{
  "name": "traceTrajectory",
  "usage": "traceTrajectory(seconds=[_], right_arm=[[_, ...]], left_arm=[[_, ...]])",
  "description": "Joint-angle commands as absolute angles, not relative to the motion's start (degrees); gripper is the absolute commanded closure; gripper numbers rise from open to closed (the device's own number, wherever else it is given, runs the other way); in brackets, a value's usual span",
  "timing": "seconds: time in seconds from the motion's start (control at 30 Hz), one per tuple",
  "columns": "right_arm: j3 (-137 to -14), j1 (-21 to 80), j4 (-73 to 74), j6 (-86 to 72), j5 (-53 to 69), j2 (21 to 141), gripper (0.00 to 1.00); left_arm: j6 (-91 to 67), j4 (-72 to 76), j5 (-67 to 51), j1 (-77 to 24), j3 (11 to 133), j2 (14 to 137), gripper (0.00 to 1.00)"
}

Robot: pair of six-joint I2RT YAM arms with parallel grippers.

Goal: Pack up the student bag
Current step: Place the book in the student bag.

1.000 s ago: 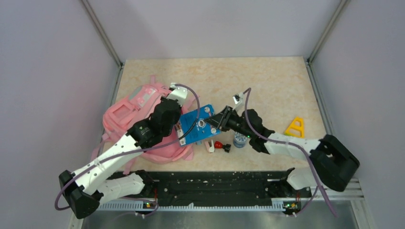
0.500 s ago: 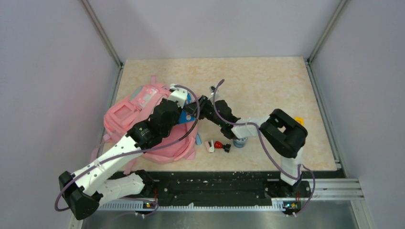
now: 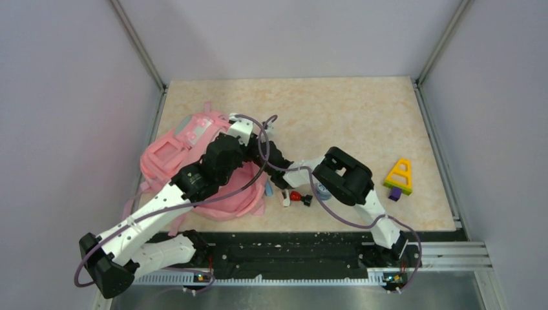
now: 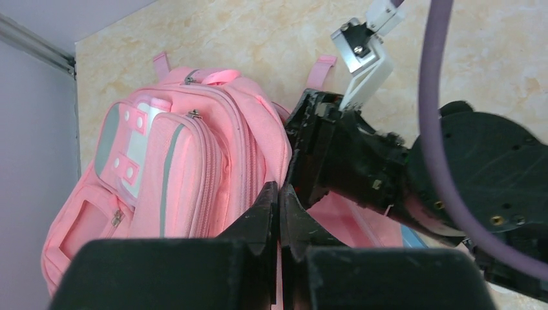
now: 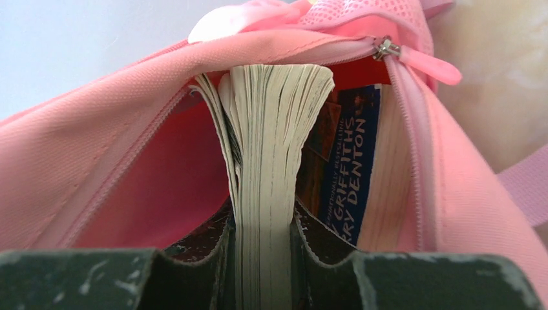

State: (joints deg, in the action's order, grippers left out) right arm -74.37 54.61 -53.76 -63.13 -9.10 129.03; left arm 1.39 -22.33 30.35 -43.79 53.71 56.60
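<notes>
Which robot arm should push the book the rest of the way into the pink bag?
Right. The right gripper clamps the book by its pages, and the book is partly inside the student bag's open zip mouth. The left gripper is shut at the bag, holding no book.

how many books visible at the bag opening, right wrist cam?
2. One thick book, page edges out, gripped in the right hand at the student bag opening; a blue-spined book inside, just right of it. Others may be hidden deeper.

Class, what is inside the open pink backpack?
A paperback, gripped by the right fingers, and beside it a blue-spined book. Anything deeper in the backpack is covered.
</notes>
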Motion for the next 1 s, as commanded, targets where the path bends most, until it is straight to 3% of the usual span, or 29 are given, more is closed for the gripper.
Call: traceTrajectory(seconds=[0.0,0.07,0.13,0.4,0.5,0.67,0.97], right_arm=[[-81.6,55.7,-52.5,-58.2,-15.9,132.4,1.0],[-83.5,56.5,-50.6,-56.7,-16.3,133.8,1.0],[-84.9,57.0,-49.4,-54.8,-15.9,134.7,0.91],[-76.0,57.1,-57.8,-46.9,-13.6,128.9,0.4],[-73.7,57.1,-56.9,-42.6,-11.8,125.8,0.3],[-69.5,57.1,-52.9,-41.0,-11.6,120.3,0.23],[-61.2,57.1,-48.8,-40.5,-12.8,113.0,0.22]], left_arm=[[-1.3,-14.3,27.3,-43.8,54.5,54.7,1.0],[-1.4,-14.4,27.3,-43.7,54.5,54.9,1.0],[-1.5,-14.5,27.2,-43.7,54.4,55.1,1.0],[-1.5,-14.5,27.5,-43.3,54.5,55.3,1.0],[-1.6,-14.6,27.3,-43.2,54.5,55.3,1.0],[-1.5,-14.6,27.7,-42.8,54.4,55.3,1.0],[-1.3,-14.6,28.3,-42.7,54.3,55.0,1.0]])
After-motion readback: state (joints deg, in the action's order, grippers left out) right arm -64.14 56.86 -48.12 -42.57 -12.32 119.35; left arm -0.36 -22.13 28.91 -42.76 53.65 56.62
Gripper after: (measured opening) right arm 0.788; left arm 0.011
